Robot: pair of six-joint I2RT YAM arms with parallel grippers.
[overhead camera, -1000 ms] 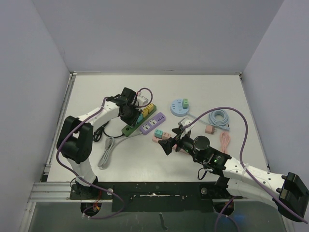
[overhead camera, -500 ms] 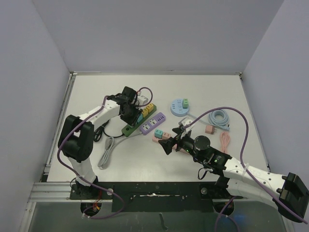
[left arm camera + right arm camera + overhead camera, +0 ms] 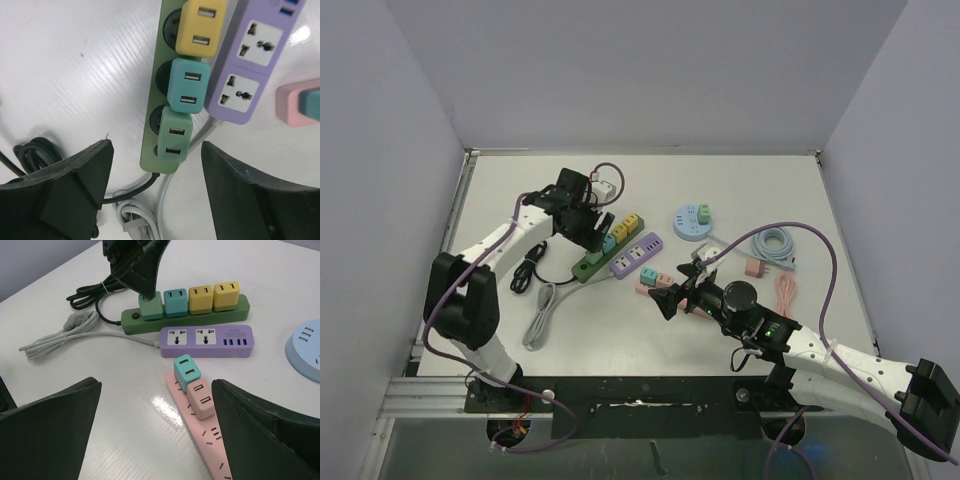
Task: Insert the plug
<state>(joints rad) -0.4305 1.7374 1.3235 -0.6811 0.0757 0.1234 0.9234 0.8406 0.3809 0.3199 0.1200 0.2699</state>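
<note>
A green power strip (image 3: 149, 156) lies on the white table with a green plug (image 3: 174, 136), a teal plug (image 3: 187, 90) and a yellow plug (image 3: 199, 27) seated in a row; the right wrist view shows a second yellow plug (image 3: 226, 294) at the far end. My left gripper (image 3: 156, 149) hangs open above the green plug's end of the strip (image 3: 588, 266), touching nothing. My right gripper (image 3: 156, 390) is open above the pink strip (image 3: 210, 450), which carries a teal plug (image 3: 186, 371) and a pink plug (image 3: 201, 398).
A purple strip (image 3: 635, 254) lies beside the green one. A round blue strip (image 3: 692, 222) sits behind, with a blue cable coil (image 3: 775, 245), a loose pink plug (image 3: 753, 267) and a pink cable (image 3: 785, 293) to the right. Black cord (image 3: 527, 270) and grey cord (image 3: 542, 312) lie at left.
My left gripper has opened, let go of the green plug and drawn back up and to the left. The green plug stays seated in the strip. The right arm is still.
</note>
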